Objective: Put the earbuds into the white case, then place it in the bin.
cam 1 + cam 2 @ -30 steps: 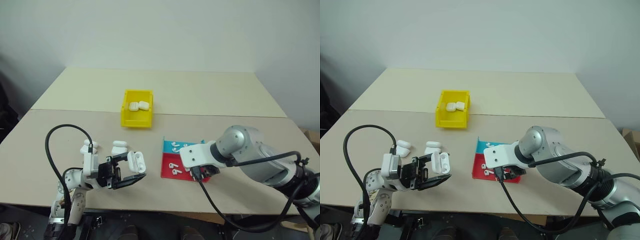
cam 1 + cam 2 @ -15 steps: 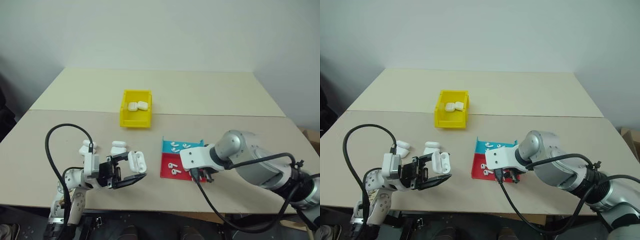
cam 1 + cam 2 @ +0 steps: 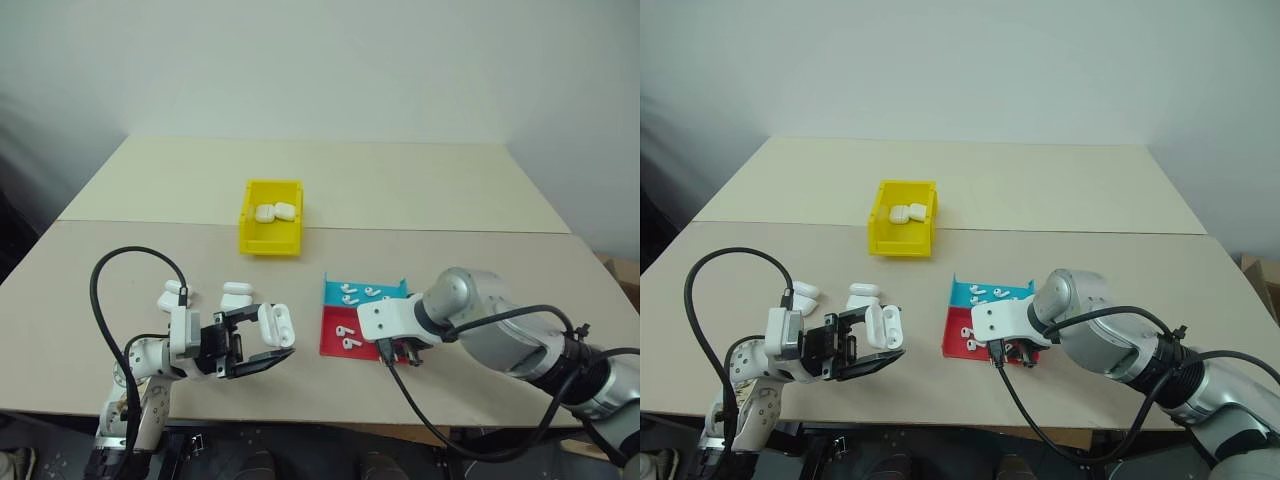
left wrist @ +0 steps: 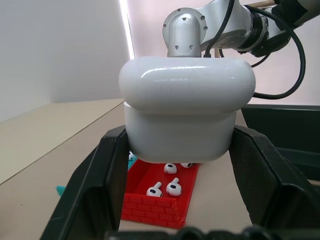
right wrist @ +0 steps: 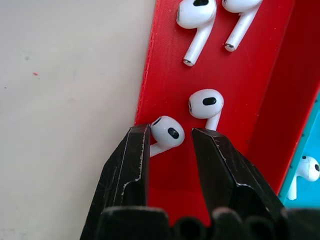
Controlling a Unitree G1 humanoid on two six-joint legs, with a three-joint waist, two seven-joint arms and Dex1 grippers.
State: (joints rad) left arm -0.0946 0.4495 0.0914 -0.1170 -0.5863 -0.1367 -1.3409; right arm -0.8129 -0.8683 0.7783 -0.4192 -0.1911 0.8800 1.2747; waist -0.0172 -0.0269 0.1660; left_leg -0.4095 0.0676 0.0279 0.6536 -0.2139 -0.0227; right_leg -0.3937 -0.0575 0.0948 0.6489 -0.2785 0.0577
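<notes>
Beige tabletop (image 3: 420, 190) under both my arms. Right gripper (image 5: 170, 145) has its fingers apart around one of the earbuds (image 5: 167, 132) in the red tray (image 5: 270, 85); left gripper (image 4: 180, 165) is clamped on the white case (image 4: 182, 107). Farther back stands the bin (image 3: 272, 230).

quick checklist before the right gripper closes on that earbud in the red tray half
1. Tiny glossy white earbud sits between the right gripper fingers: ok.
2. Right gripper open, not yet clamped: ok.
3. Neighbouring earbud close beside one finger, may get nudged: not ok.
4. Small glossy white case gripped by left gripper: ok.
5. Case lid open, ready to receive: ok.
6. Bright yellow plastic bin has room beside the two cases inside: ok.
</notes>
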